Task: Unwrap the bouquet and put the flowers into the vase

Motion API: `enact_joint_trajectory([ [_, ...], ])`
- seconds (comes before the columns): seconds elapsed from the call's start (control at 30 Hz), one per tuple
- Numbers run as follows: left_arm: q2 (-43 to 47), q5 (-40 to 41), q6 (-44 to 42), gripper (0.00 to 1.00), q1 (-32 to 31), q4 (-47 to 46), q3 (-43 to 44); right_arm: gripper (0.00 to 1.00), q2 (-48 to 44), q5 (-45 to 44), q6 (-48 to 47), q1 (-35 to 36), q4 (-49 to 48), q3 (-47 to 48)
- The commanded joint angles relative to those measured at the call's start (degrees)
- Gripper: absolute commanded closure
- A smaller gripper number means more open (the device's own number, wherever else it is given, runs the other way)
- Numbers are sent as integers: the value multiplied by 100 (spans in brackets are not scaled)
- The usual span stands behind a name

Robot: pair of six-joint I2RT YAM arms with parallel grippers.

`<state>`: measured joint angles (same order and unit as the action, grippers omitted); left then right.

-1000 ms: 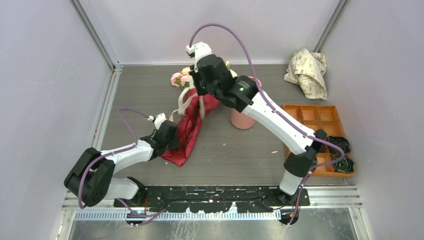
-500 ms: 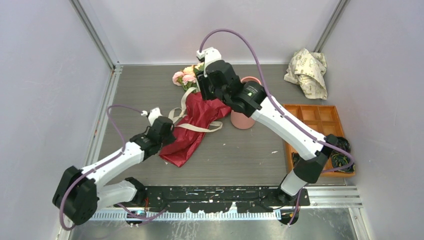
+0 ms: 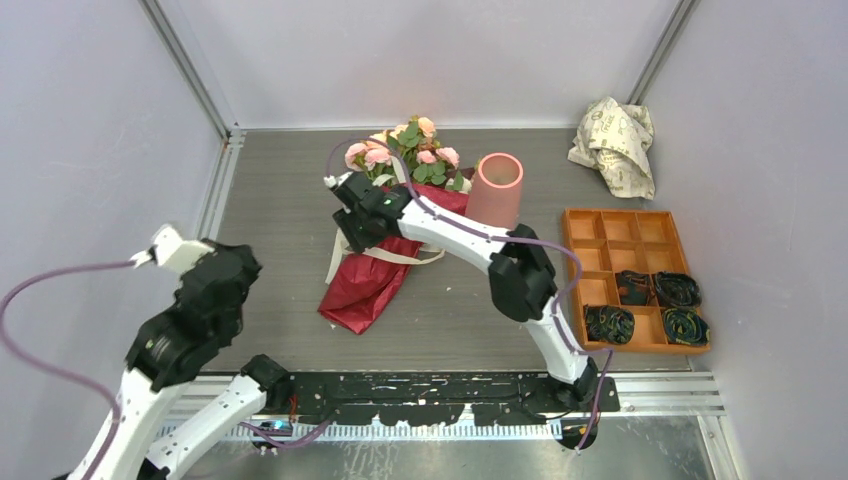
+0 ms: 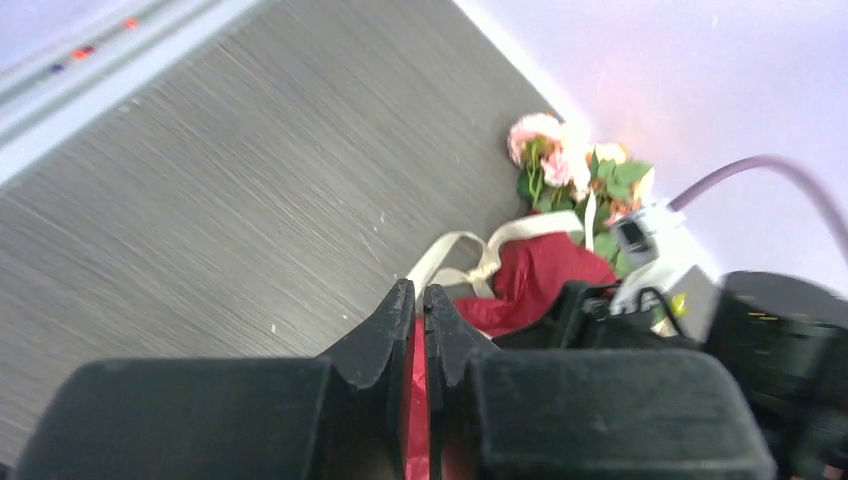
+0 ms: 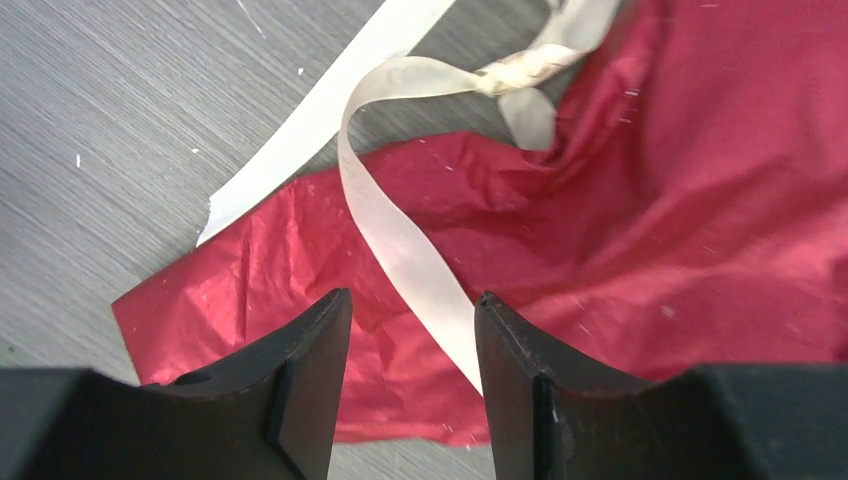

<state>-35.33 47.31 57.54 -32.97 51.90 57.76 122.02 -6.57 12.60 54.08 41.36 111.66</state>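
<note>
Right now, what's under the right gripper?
Below the open right gripper the bouquet's crinkled dark red paper lies on the grey table, with a loop of cream ribbon crossing it. Whatever the paper wraps here is covered.

top: overhead, far | left wrist: oblique | right wrist: close, down | shared: bouquet (image 3: 365, 290)

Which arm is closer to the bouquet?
Right. The right end effector hangs over the red paper of the bouquet; the left end effector is off to one side, apart.
</note>
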Motion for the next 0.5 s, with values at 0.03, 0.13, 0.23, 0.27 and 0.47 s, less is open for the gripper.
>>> enact_joint_trajectory([
  [0.03, 692, 823, -10, 90, 23, 757, 135, 45, 568, 346, -67, 164, 50, 1071],
  [0.13, 680, 820, -49, 89, 22, 880, 166, 45, 1043, 410, -99, 189, 246, 1564],
  [0.23, 570, 768, -80, 89, 20, 927, 188, 44, 1340, 452, -122, 200, 335, 1853],
  [0.27, 541, 744, -89, 89, 19, 927, 177, 44, 1427, 447, -126, 207, 349, 1898],
  [0.47, 561, 645, -158, 88, 20, 854, 92, 44, 1883, 159, -311, 207, 440, 2198],
])
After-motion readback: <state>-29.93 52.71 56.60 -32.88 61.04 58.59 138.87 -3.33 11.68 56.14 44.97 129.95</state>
